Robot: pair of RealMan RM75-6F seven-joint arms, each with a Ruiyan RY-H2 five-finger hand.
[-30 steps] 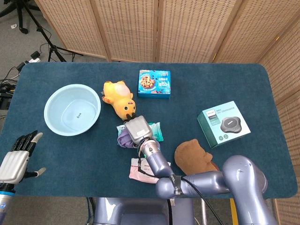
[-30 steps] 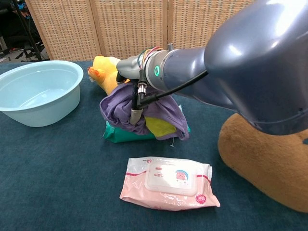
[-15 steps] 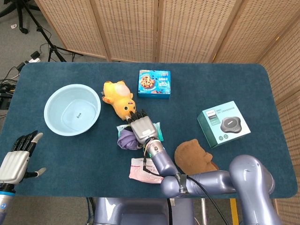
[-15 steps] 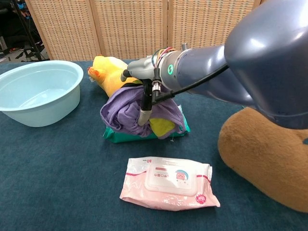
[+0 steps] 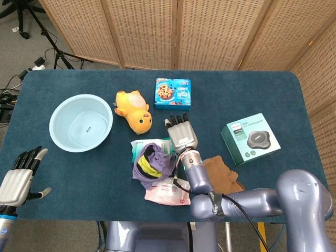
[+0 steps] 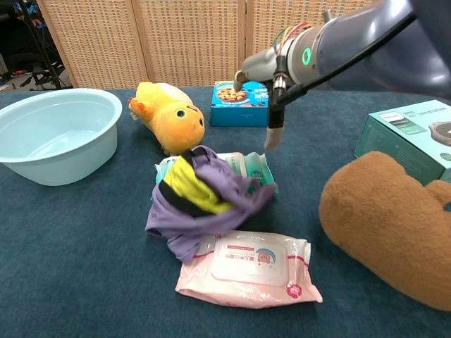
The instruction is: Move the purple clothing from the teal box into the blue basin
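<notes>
Lying on teal box (image 5: 137, 150), purple clothing (image 5: 153, 165), right hand (image 5: 181, 134) spread, empty.

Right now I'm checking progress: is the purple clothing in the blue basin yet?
No. The purple clothing lies crumpled on the table, draped over the teal box and the pink wipes pack; the blue basin holds nothing visible.

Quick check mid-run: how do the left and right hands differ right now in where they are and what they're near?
The left hand sits at the near-left table edge, beside the blue basin, far from the clothing. The right hand is up over mid-table, just beyond the purple clothing and touching nothing. The clothing lies slumped over the wipes pack. Both hands are open and empty.
</notes>
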